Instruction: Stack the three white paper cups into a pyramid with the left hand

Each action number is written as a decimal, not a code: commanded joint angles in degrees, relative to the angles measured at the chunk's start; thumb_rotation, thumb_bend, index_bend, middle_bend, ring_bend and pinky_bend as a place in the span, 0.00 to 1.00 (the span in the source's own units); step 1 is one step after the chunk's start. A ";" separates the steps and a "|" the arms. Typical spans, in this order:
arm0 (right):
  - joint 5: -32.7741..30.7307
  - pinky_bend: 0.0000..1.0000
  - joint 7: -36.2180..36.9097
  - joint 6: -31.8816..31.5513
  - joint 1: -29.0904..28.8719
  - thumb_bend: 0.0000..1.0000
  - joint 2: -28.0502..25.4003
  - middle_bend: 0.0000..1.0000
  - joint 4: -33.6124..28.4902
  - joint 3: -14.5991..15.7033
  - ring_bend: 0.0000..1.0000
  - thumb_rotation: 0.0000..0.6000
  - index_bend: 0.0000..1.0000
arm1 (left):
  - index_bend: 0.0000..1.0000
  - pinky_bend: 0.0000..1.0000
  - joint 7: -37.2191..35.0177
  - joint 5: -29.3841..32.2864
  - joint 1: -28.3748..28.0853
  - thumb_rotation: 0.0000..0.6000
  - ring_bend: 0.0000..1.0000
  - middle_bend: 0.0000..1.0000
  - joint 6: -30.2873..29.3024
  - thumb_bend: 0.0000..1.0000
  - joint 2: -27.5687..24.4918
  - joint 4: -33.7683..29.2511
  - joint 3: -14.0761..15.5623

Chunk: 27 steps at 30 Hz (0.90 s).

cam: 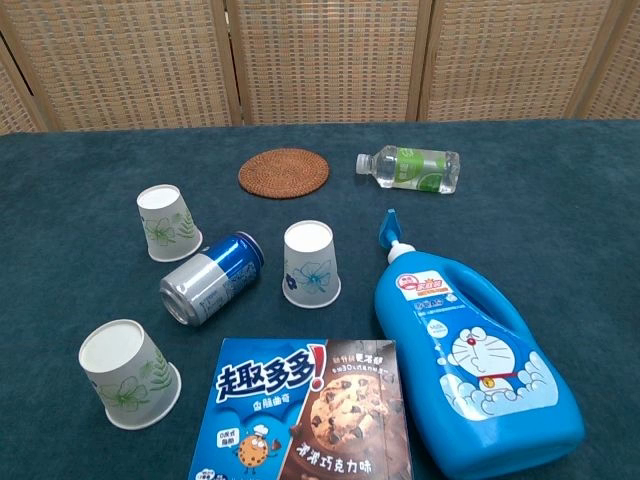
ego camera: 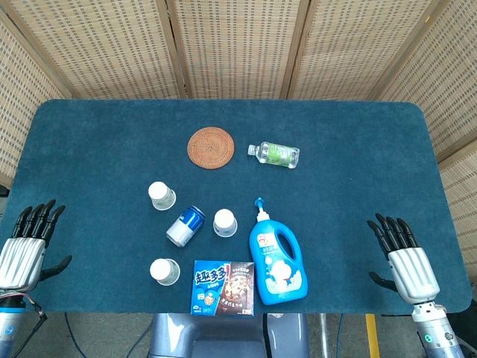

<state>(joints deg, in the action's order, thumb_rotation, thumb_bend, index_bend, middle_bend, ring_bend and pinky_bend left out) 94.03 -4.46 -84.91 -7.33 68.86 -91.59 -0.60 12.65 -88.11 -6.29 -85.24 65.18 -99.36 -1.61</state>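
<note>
Reach left hand (ego camera: 26, 246), fingers apart and empty, toward 3 o'clock for nearest paper cup (ego camera: 165, 271); clear the can (ego camera: 185, 225). Right hand (ego camera: 402, 257) likewise spread, idle.

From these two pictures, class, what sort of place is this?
Probably a staged robot test area, not a home: a table covered in blue cloth, woven screens behind it, and two robot hands, left and right, waiting.

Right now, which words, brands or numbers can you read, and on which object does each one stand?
"趣多多!" stands large on the cookie box.
"浓浓巧克力味" runs along the same box's lower front.
Blue pump bottle: cartoon cat picture; label text too small to read.
Water bottle and blue can: no readable text.
</note>
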 commanded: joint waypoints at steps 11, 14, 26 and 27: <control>-0.01 0.00 0.34 -0.35 0.09 0.11 -0.14 0.00 -0.13 -0.12 0.00 1.00 0.01 | 0.00 0.00 -0.41 -0.26 0.04 1.00 0.00 0.00 -0.17 0.24 -0.24 -0.21 0.06; -0.15 0.00 0.26 -0.31 0.12 0.11 -0.15 0.00 -0.18 -0.14 0.00 1.00 0.01 | 0.00 0.00 -0.87 -0.25 0.03 1.00 0.00 0.00 -0.28 0.24 -0.36 -0.20 -0.06; -0.16 0.00 1.26 -0.39 0.07 0.11 -0.43 0.00 -0.19 -0.27 0.00 1.00 0.01 | 0.00 0.00 -1.10 -0.10 0.08 1.00 0.00 0.00 -0.23 0.24 -0.55 -0.23 -0.04; -0.16 0.00 1.23 -0.32 0.05 0.11 -0.40 0.00 -0.13 -0.24 0.00 1.00 0.01 | 0.00 0.00 -1.14 -0.09 0.11 1.00 0.00 0.00 -0.29 0.24 -0.61 -0.30 -0.05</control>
<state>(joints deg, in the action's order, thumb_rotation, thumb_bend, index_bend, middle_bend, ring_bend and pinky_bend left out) 93.87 -3.22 -85.22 -7.27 68.45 -91.72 -0.84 11.51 -88.21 -6.18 -85.52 64.58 -99.65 -1.65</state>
